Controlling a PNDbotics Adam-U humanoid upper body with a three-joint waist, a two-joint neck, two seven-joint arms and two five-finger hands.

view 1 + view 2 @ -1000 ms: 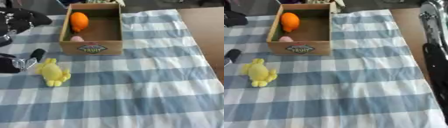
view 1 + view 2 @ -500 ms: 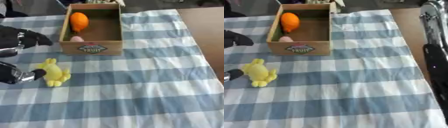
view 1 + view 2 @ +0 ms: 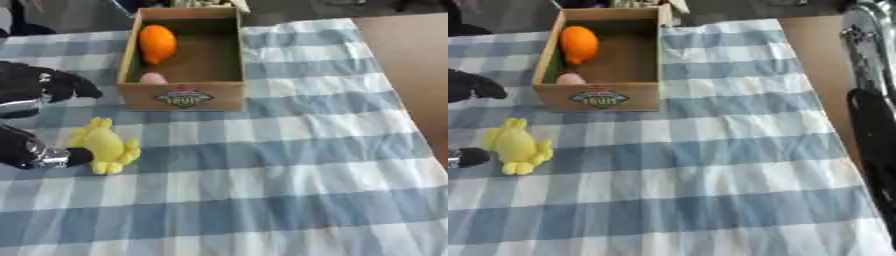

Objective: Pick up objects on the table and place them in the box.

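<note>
Since a second ago the left hand (image 3: pixel 39 120) has come lower, its spread-apart fingers either side of the yellow soft toy (image 3: pixel 106 146) lying on the checked cloth (image 3: pixel 289 165) before the box (image 3: pixel 184 95).

My left hand (image 3: pixel 39 95) is over the desk's left edge, black, spread wide with one part reaching right above and another (image 3: pixel 52 156) lower down, tip pointing right. My right arm (image 3: pixel 874 125) hangs along the desk's right edge; I can't see its hand.
</note>
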